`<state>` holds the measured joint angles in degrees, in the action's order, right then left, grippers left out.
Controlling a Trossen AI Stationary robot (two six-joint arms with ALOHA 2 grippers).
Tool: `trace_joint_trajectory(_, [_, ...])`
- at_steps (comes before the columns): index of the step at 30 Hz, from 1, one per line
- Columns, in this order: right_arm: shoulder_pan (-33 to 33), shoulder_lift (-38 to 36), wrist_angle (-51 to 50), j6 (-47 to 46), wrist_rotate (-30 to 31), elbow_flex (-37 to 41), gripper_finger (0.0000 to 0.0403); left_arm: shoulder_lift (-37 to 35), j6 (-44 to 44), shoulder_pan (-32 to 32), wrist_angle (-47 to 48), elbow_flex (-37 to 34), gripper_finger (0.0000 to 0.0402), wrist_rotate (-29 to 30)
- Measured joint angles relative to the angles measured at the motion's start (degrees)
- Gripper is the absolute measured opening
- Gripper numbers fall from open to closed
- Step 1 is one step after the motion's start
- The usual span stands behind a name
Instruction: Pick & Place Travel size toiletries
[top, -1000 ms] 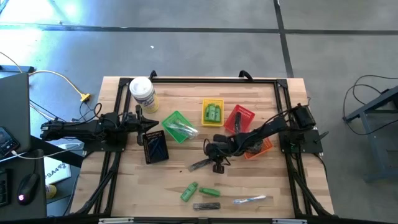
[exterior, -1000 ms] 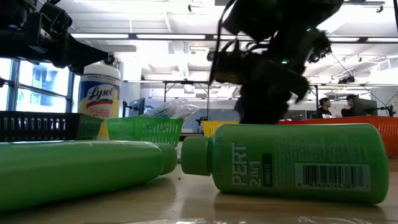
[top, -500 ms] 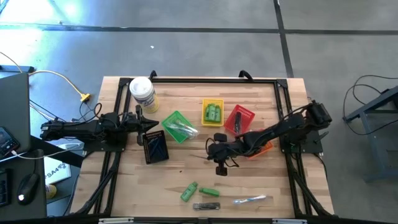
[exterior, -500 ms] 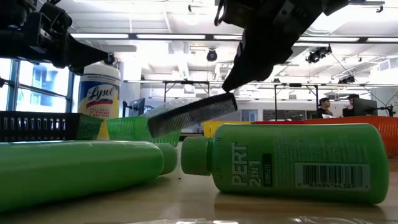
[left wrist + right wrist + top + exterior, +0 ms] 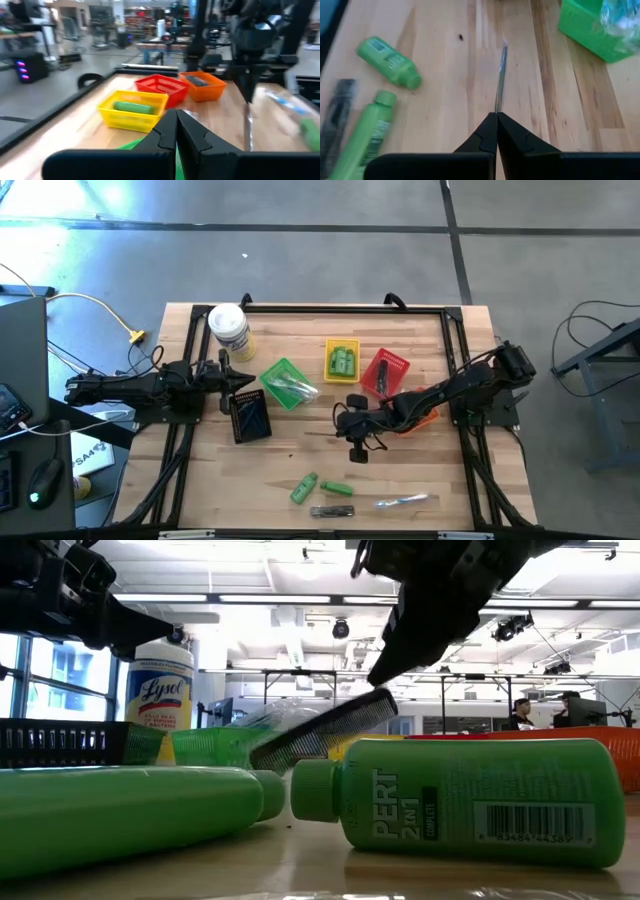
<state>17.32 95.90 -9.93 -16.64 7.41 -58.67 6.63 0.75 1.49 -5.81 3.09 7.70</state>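
Overhead, table-level, two wrist views.

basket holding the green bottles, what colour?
Yellow basket; clearest in the high view, green bottles inside.

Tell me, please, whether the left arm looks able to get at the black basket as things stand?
Probably yes. The left end effector is shut and holds nothing, and hovers just beside the black basket, with nothing between them. The right end effector, holding the comb, is off toward the table's middle.
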Motion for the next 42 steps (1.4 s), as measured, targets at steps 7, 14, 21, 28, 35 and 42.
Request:
trace_joint_trajectory(7, [-0.50,-0.41,-0.98,-0.26,-0.31,-0.09,0.0002,2.40,0.83,-0.04,-0.47,0.02,0.0001,-14.61])
trace_joint_trajectory(14, [-1.34,-0.41,-3.05,-1.46,-0.44,-0.09,0.0002,15.36,1.22,-2.82,-6.98,2.23,0.0059,-16.59])
trace_joint_trajectory(21, [-1.36,-0.41,-3.24,-1.53,-0.20,-0.09,0.0002,38.32,-0.54,-9.23,-16.77,9.67,0.0163,-11.75])
trace_joint_trajectory(28, [-1.36,-0.41,-3.19,-1.55,-0.23,-0.09,0.0002,61.89,-2.44,-9.79,-16.02,21.94,0.0199,-11.66])
trace_joint_trajectory(35, [-1.36,-0.41,-3.21,-1.60,-0.25,-0.09,0.0002,79.09,-3.65,-9.79,-13.80,32.33,0.0200,-16.59])
trace_joint_trajectory(42, [-1.36,-0.41,-3.19,-1.79,-0.08,-0.09,0.0002,87.45,-4.01,-9.79,-9.40,39.62,0.0200,-16.81])
